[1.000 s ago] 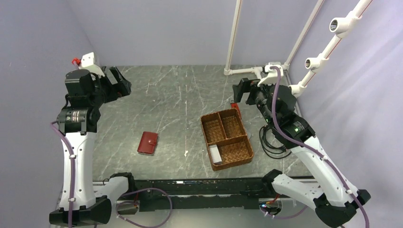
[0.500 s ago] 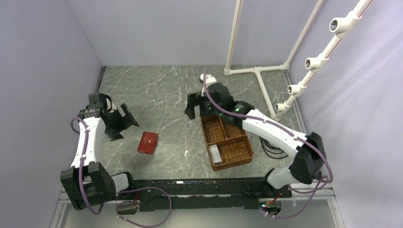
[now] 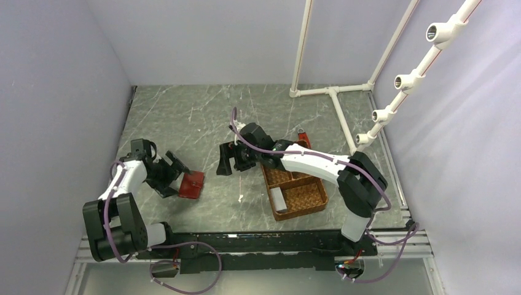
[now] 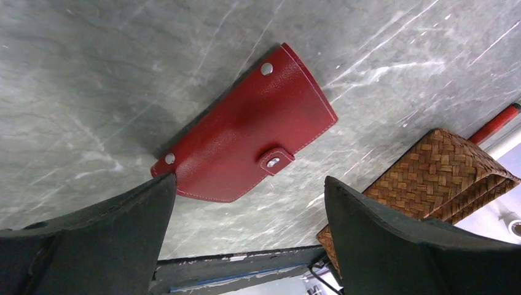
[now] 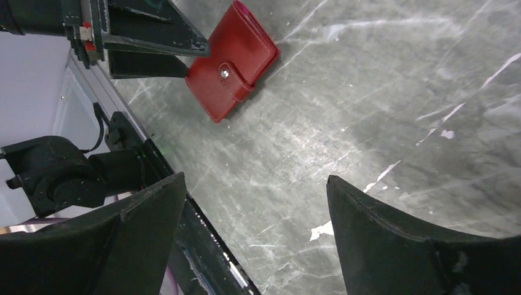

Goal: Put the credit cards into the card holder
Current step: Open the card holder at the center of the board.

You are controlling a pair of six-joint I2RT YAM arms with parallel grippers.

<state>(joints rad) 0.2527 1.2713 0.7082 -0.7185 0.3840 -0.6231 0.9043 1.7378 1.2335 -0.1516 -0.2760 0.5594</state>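
Observation:
The card holder (image 3: pixel 192 184) is a dark red wallet lying snapped shut on the marble table; it also shows in the left wrist view (image 4: pixel 246 132) and the right wrist view (image 5: pixel 232 61). My left gripper (image 3: pixel 177 176) (image 4: pixel 249 181) is open, low at the wallet's left edge, with one fingertip (image 4: pixel 161 184) at its near corner. Right of the wallet, my right gripper (image 3: pixel 228 165) (image 5: pixel 256 178) hangs open over bare table with nothing between its fingers. One white-grey credit card (image 3: pixel 278 200) lies in the basket's front compartment.
The brown woven compartment basket (image 3: pixel 302 212) (image 4: pixel 442 178) stands right of centre, and the right arm reaches across its far end. A red-handled object (image 3: pixel 303 134) lies behind it. A white pipe frame (image 3: pixel 332 92) occupies the back right corner.
Both arms have dropped from raised poses toward the table. The left gripper has moved right to the wallet's edge. The right gripper has swung left past the basket toward the wallet.

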